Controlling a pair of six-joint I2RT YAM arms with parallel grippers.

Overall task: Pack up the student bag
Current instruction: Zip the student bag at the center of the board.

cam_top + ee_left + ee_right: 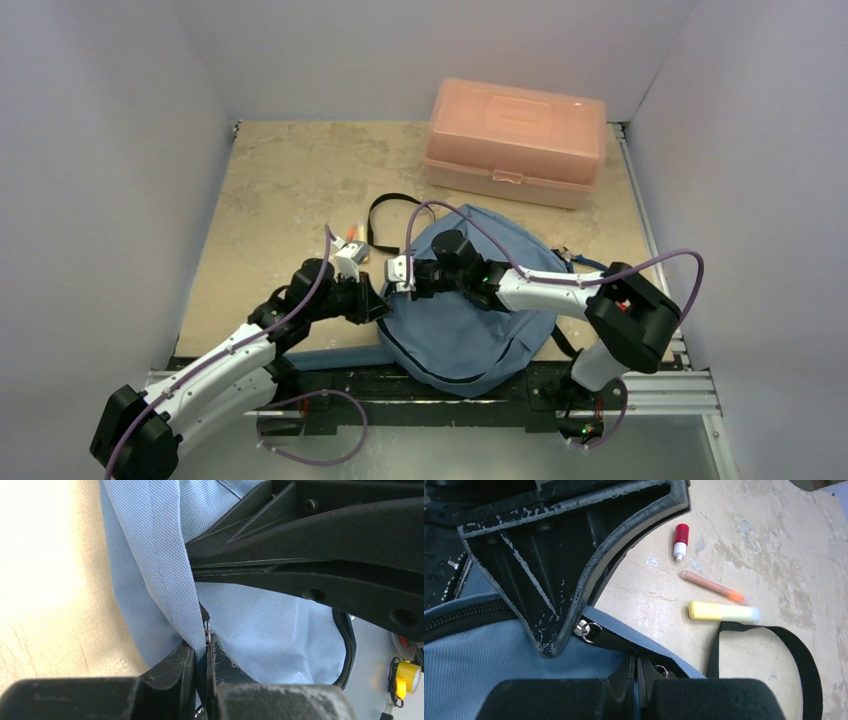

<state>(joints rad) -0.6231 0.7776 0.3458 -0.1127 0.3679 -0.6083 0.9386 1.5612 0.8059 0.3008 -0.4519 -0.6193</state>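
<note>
The student bag, a soft blue-grey backpack, lies flat at the table's near edge. My left gripper is at its left rim. In the left wrist view this gripper is shut on a fold of the bag's fabric, beside a small metal zipper ring. My right gripper is just behind it, and in the right wrist view it is shut on the bag's edge by the dark zipper. A sliver of blue cloth shows between its jaws.
A salmon-pink plastic box stands shut at the back right. On the table left of the bag lie a red-capped small bottle, an orange pencil and a yellow highlighter. A black strap loop lies next to them.
</note>
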